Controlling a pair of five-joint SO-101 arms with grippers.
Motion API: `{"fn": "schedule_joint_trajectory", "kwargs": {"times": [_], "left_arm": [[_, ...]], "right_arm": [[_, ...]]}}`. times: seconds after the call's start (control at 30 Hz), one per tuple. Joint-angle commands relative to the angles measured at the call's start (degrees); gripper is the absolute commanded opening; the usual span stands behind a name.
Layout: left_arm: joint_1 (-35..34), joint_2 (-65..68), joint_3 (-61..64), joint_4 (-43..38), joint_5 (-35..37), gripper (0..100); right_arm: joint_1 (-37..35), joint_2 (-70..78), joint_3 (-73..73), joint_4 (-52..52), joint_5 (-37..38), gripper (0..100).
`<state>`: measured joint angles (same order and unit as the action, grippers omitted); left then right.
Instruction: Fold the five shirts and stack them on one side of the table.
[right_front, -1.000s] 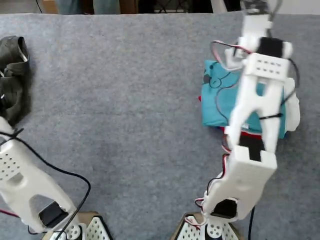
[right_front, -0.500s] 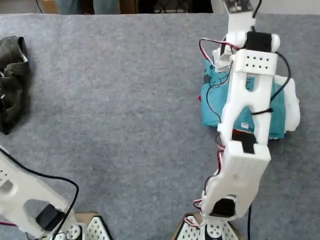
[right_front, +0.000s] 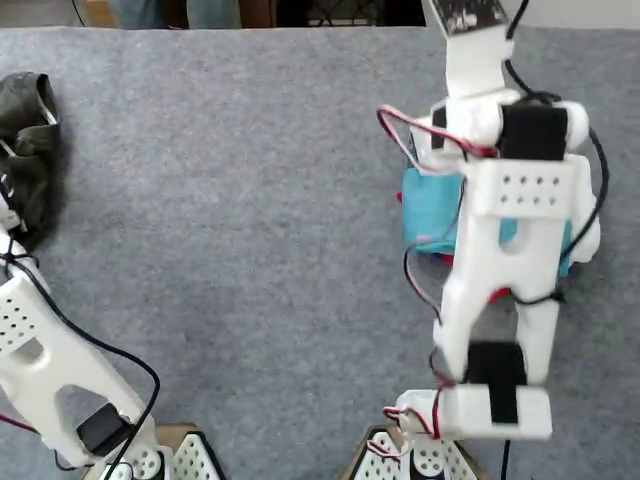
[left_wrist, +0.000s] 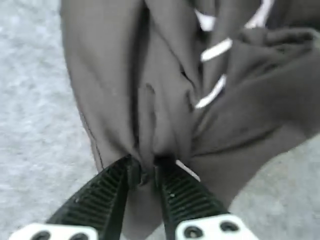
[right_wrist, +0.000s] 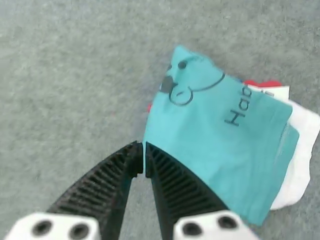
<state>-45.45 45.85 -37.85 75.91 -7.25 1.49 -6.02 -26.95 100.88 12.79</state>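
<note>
Olive-dark cloth is the item in hand: the dark olive shirt (right_front: 28, 140) lies crumpled and unfolded, well apart from the stack (right_front: 428, 215), across the grey table (right_front: 250, 200) at the edge opposite it. Ref. landmark = the stack. Its top layer is the teal shirt (right_wrist: 220, 140), with a red shirt (right_wrist: 260, 84) and a white shirt (right_wrist: 300, 160) showing from under it on the side away from the olive heap. Left gripper (left_wrist: 145, 172) is pinching a fold of the olive shirt, jaws nearly together with cloth bunched between them, white trim strips showing just beyond the pinch. Right gripper (right_wrist: 144, 160) has its jaws pressed together on nothing, tips over bare carpet just beside the teal edge that faces the olive heap. Right arm (right_front: 510, 230) stands over the stack and hides most of it from above. Left arm (right_front: 45, 365) is far from the stack, on the heap's side. Key relation, my assessment: the heap's long axis runs approx. crosswise to the line from it to the stack, and the left arm is clearly the nearer, already gripping. Est. four shirts' worth at the stack, though I can confirm three layers only. Next move prob. a pull of the heap toward the stack into open carpet for spreading. Risk: a one-point pinch may drag it bunched.
</note>
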Motion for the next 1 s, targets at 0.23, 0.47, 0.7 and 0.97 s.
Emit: {"fn": "schedule_joint_trajectory", "kwargs": {"times": [0.23, 0.47, 0.7, 0.97], "left_arm": [[12.44, -18.99, -2.59, 22.07, -6.24, 3], [24.4, -41.93, 16.4, 24.97, -6.51, 3], [48.84, -78.33, 57.8, 23.56, -13.01, 3], [43.38, -109.1, 73.54, 23.38, -11.08, 26]], "right_arm": [[-0.7, -19.3, 16.13, -0.09, 3.34, 1.5], [-0.62, -25.89, 23.08, -0.18, 8.53, 1.5], [-0.7, -27.82, 31.16, -5.8, 8.97, 1.5], [-0.88, -25.54, 32.22, -8.97, 7.38, 11.3]]}}
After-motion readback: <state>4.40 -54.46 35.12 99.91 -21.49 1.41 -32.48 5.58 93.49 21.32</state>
